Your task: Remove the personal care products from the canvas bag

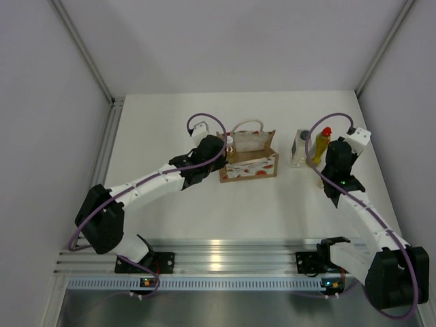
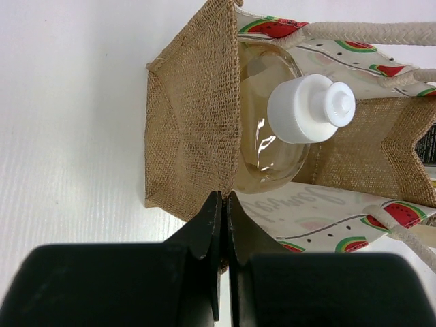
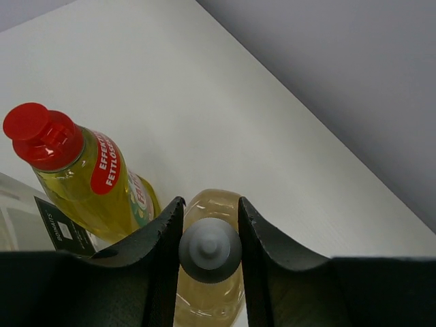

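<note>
The canvas bag (image 1: 251, 165) stands upright at the table's middle, its top open. My left gripper (image 2: 225, 196) is shut on the rim of its burlap end wall (image 2: 194, 116); from above that gripper (image 1: 221, 145) sits at the bag's left end. Inside stands an amber bottle (image 2: 269, 146) with a white cap (image 2: 310, 109). To the right, my right gripper (image 3: 210, 202) is shut on the cap (image 3: 210, 249) of a second amber bottle (image 3: 208, 303). Whether its base touches the table I cannot tell. Beside it stand the yellow red-capped bottle (image 3: 92, 184) and the clear bottle (image 1: 298, 148).
White rope handles (image 2: 368, 30) arch over the bag's mouth. The side walls of the enclosure rise at left and right, the right one close behind the bottles. An aluminium rail (image 1: 225, 255) with both arm bases runs along the near edge.
</note>
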Motion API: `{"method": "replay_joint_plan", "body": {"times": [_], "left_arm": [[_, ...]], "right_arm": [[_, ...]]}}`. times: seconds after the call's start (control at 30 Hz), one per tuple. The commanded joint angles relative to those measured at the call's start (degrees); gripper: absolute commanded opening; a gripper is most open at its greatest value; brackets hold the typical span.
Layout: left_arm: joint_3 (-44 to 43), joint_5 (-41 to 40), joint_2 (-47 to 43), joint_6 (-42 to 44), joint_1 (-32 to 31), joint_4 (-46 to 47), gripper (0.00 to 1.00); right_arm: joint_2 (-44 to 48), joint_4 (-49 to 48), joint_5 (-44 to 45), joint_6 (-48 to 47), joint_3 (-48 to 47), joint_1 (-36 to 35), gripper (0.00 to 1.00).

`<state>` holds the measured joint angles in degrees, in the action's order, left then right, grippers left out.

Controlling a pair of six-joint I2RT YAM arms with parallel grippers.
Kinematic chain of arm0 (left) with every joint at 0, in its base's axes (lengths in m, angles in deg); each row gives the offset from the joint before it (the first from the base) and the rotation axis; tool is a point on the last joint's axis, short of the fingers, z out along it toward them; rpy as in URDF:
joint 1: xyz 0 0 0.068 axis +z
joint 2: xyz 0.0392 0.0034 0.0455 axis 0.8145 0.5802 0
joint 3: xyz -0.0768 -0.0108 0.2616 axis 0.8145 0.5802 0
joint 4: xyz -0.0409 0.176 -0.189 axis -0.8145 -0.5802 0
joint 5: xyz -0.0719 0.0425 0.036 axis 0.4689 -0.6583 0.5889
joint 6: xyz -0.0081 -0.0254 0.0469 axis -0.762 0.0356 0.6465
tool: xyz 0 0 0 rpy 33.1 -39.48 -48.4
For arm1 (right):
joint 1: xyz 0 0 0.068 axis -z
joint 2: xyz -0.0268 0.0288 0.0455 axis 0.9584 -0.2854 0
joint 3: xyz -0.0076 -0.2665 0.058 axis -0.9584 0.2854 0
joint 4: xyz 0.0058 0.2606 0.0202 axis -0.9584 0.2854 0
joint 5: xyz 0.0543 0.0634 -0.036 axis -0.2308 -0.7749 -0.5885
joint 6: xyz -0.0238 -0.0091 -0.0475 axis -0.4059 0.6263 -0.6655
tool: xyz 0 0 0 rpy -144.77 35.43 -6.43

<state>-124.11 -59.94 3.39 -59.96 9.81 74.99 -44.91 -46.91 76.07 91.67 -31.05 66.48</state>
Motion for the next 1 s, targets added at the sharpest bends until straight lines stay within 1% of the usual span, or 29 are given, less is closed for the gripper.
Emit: {"method": "replay_joint_plan", "body": {"times": [0.0, 0.07, 0.1, 0.17, 0.2, 0.23, 0.27, 0.3, 0.37, 0.4, 0.43, 0.53, 0.6, 0.63, 0.67, 0.73, 0.77, 0.83, 0.87, 0.9, 0.93, 0.97], "left_arm": [[0.2, 1.7, -2.2, 0.3, -0.6, -0.6, 0.00], [0.2, 1.8, -1.9, 0.3, -0.6, -0.6, 0.00], [0.1, 2.0, -1.8, 0.3, -0.6, -0.5, 0.00], [0.1, 2.0, -1.4, 0.3, -0.7, -0.5, 0.00], [0.1, 1.9, -1.4, 0.3, -0.6, -0.5, 0.00], [0.2, 1.8, -1.1, 0.3, -0.7, -0.5, 0.00], [0.2, 1.8, -1.1, 0.3, -0.6, -0.5, 0.00], [0.1, 1.8, -1.1, 0.3, -0.7, -0.5, 0.00], [0.1, 1.8, -0.9, 0.3, -0.7, -0.6, 0.00], [0.2, 1.8, -1.0, 0.3, -0.7, -0.6, 0.00], [0.2, 1.7, -1.0, 0.3, -0.6, -0.6, 0.00], [0.3, 1.0, -1.3, 0.2, -0.6, -0.5, 0.00], [0.3, 0.6, -1.6, 0.1, -0.6, -0.5, 0.00], [0.3, 0.3, -1.6, -0.1, -0.6, -0.5, 0.00], [0.4, 0.3, -1.7, -0.1, -0.6, -0.6, 0.00], [0.3, 0.1, -1.6, -0.4, -0.6, -0.5, 0.00], [0.3, 0.0, -1.6, -0.6, -0.6, -0.6, 0.00], [0.4, -0.2, -1.6, -0.9, -0.6, -0.5, 0.00], [0.7, -0.5, -1.6, -1.4, -0.6, -0.6, 0.00], [0.8, -0.6, -1.8, -1.8, -0.6, -0.6, 0.00], [1.0, -0.7, -1.8, -2.2, -0.7, -0.5, 0.00], [1.3, -1.0, -2.0, -2.8, -0.6, -0.6, 0.00]], "right_arm": [[1.2, -9.9, 0.9, 2.3, -1.5, 0.8, 0.25], [1.0, -9.1, 0.8, 2.7, -1.7, 0.9, 0.30], [1.0, -8.6, 0.8, 2.8, -2.0, 0.8, 0.41], [1.4, -6.6, -0.3, 2.8, -3.0, 0.9, 0.50], [1.6, -5.9, -1.0, 2.2, -3.8, 0.9, 0.60], [2.2, -4.4, -1.9, 2.2, -4.3, 0.9, 0.67], [2.6, -3.8, -2.6, 2.0, -4.7, 0.9, 0.79], [2.8, -3.2, -3.4, 1.8, -5.4, 0.9, 0.90], [3.9, -1.0, -5.8, 1.8, -6.4, 0.8, 0.91], [4.3, 0.0, -7.1, 2.0, -7.6, 0.8, 0.89], [5.2, 0.9, -11.0, 2.3, -8.1, 0.7, 0.87], [6.6, 2.0, -19.7, 4.0, -9.4, -3.0, 0.83], [6.6, 3.7, -27.0, 4.5, -10.5, -5.4, 0.78], [6.0, 4.1, -28.5, 4.8, -11.1, -7.2, 0.76], [5.7, 4.2, -29.2, 5.2, -11.7, -11.6, 0.75], [4.0, 4.4, -28.1, 4.9, -13.2, -17.2, 0.74], [3.4, 4.3, -27.4, 4.7, -13.9, -22.8, 0.73], [0.5, 3.5, -25.4, 4.7, -15.8, -27.3, 0.73], [-0.7, 3.0, -24.5, 4.1, -17.4, -31.3, 0.71], [-4.0, 2.7, -23.6, 3.6, -18.5, -32.8, 0.71], [-5.8, 2.7, -23.0, 2.6, -19.7, -35.4, 0.70], [-7.7, 2.7, -22.5, 1.9, -21.1, -36.6, 0.70]]}}
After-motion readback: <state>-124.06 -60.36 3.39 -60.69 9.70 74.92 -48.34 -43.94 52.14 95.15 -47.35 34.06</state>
